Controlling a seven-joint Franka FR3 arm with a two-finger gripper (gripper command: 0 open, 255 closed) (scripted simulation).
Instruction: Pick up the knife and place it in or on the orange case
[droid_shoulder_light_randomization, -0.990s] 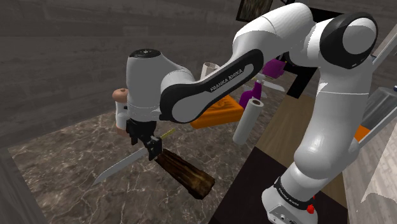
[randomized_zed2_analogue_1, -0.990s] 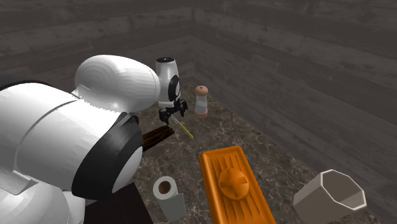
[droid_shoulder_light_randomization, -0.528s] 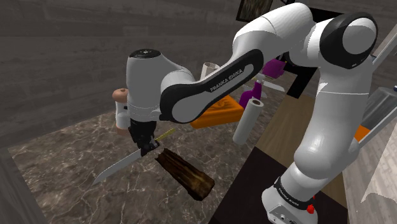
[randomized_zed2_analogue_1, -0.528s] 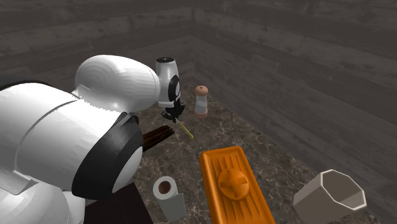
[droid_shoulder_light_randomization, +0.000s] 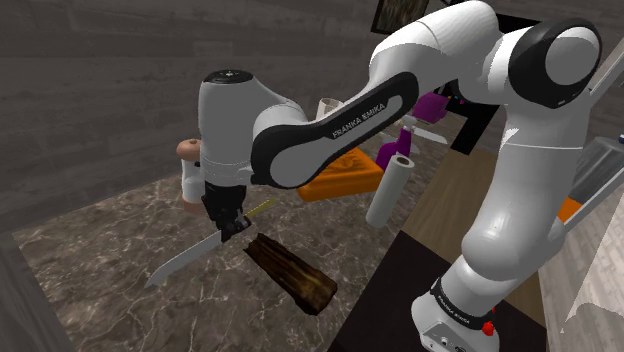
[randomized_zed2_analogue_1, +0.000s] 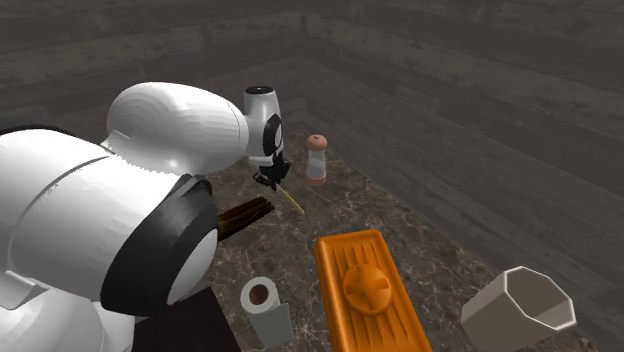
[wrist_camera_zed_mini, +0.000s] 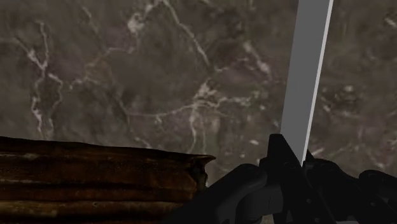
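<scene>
The grasp step is in hand: the end effector (droid_shoulder_light_randomization: 230, 226) is pinched narrow on the knife (droid_shoulder_light_randomization: 185, 262), its fingers clasping the grey blade just beside the thin yellow handle (droid_shoulder_light_randomization: 292, 274). The knife sits low over the marbled surface (droid_shoulder_light_randomization: 90, 260) at the shoulder view's left; I cannot tell whether it is clear of it. The orange case (randomized_zed2_analogue_1: 368, 290) lies well apart, near mid-frame behind the arm. Next, by my reading, comes a straight lift, then a carry across to the case's lid.
</scene>
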